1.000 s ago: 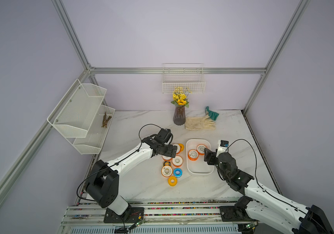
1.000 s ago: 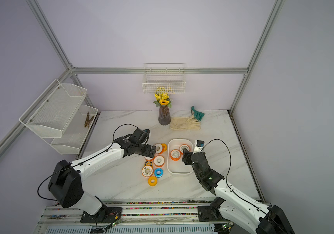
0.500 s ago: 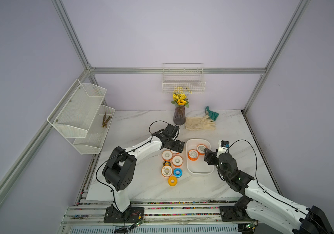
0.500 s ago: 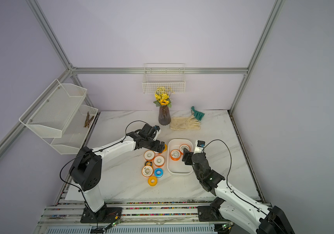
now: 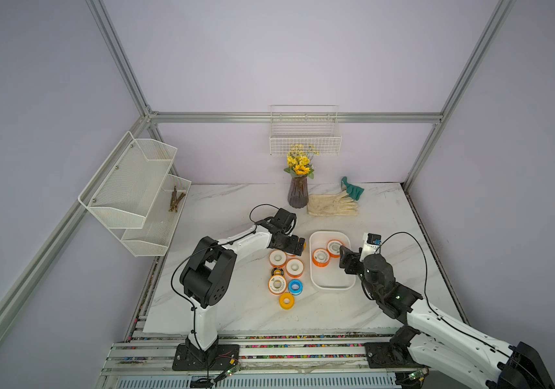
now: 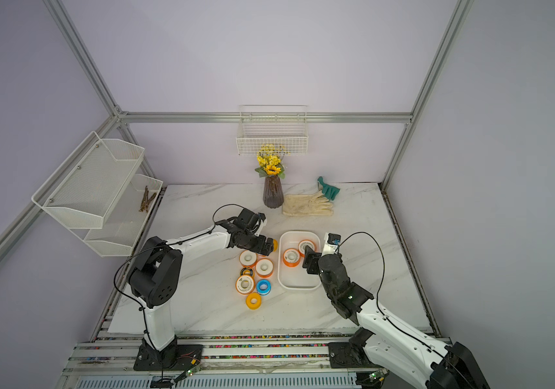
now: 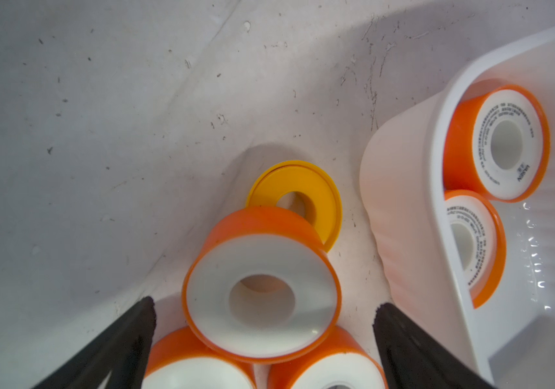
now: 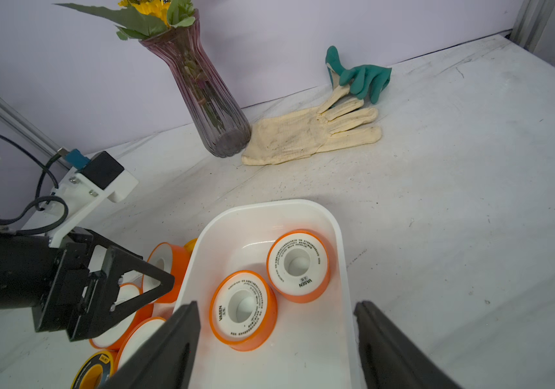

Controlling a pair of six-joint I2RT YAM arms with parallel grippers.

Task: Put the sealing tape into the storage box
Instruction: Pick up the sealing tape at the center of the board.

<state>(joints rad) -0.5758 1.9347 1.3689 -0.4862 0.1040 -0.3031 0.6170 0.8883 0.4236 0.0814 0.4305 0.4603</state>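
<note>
My left gripper point(image 7: 262, 336) hangs spread wide and empty over the loose sealing tape point(image 5: 277, 284). Through its wrist camera the black fingers point(image 7: 121, 350) stand clear on either side of a tilted orange spool point(image 7: 262, 293), touching nothing. That spool leans on two more orange ones. A flat yellow spool point(image 7: 294, 198) lies just behind it, and the wall of the storage box point(image 7: 400, 215) is just beside. My right gripper point(image 8: 278, 304) is parted too and holds nothing.

I take the back wall as 12 in both top views. The right gripper hovers over the box's 3 o'clock edge, and a pair of orange spools point(image 8: 298, 266) lies flat inside towards the box's 12 o'clock end. The box sits near the table's centre, with the loose cluster just at its 9 o'clock. The cluster holds orange spools, a black-yellow spool point(image 5: 277, 271), a blue spool point(image 5: 295, 286) and, at its 6, a second yellow spool point(image 5: 286, 300).

The table point(image 5: 235, 303) is white and marble-patterned, scuffed and speckled with dark marks. Towards 12 stands a ribbed vase point(image 5: 298, 197) of yellow flowers. A cream glove point(image 5: 331, 205) lies at its 3, and a green glove point(image 5: 353, 188) touches the cream one's fingers. Lilac walls in aluminium framing close the cell. A wire basket point(image 5: 304, 141) hangs on the back wall, and a two-tier mesh shelf point(image 5: 134, 188) at 9 holds some twigs point(image 5: 175, 200).
</note>
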